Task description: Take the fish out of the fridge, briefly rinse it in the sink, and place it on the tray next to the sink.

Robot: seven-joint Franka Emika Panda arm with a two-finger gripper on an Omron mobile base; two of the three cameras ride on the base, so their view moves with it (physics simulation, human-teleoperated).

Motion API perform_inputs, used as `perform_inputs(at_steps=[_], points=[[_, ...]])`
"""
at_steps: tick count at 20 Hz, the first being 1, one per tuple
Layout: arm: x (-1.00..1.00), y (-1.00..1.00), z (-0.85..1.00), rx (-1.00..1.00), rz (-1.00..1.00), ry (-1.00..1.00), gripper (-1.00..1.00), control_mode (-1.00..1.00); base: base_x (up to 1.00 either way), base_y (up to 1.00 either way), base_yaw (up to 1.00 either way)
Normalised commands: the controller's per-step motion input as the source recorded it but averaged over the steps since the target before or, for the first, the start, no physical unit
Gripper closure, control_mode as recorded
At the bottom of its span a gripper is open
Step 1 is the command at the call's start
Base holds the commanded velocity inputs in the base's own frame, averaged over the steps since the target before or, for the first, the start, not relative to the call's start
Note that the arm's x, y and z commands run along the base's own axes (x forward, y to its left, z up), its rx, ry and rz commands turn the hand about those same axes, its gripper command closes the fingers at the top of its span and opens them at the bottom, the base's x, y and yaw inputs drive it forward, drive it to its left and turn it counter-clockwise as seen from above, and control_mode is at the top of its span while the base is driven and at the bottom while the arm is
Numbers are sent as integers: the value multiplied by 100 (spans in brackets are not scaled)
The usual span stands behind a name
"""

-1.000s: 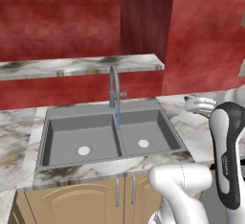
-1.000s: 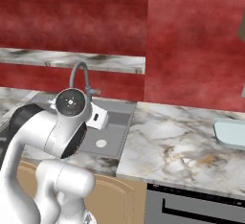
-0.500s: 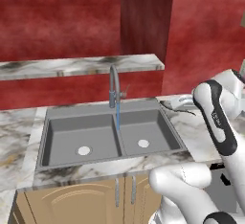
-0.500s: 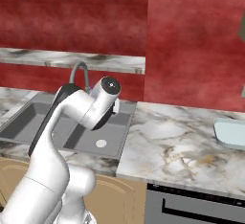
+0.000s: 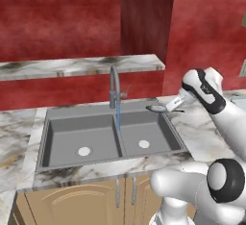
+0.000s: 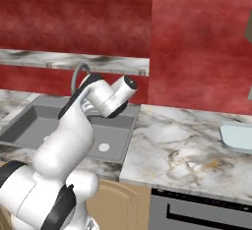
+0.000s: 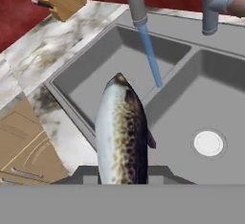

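- The fish (image 7: 122, 132) sits clamped in the closed gripper (image 7: 123, 177); its tail end is cut off by the lower edge.
- Water runs from the faucet (image 5: 114, 85) into the sink (image 5: 62, 137).
- The tray (image 6: 237, 136) is cropped at the frame's edge.

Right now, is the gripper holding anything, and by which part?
Yes: the gripper is shut on the fish; by which part of its body cannot be told. The rest sticks out over the sink.

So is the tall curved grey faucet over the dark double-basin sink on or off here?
On. A thin blue stream of water falls from the tall curved grey faucet towards the divider of the dark double-basin sink.
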Motion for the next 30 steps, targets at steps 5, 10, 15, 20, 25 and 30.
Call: perform_inputs(at_steps=[5, 10, 15, 20, 25, 30], points=[[49, 41, -31, 1, 17, -9, 100, -100, 0, 0, 0], [5, 3, -9, 8, 2, -10, 100, -100, 0, 0, 0], [16, 0, -15, 0, 0, 3, 100, -100, 0, 0, 0], [32, 14, -27, 0, 0, 10, 100, -100, 0, 0, 0], [36, 17, -24, 0, 1, 8, 100, -100, 0, 0, 0], [28, 28, -26, -1, 3, 4, 100, -100, 0, 0, 0]])
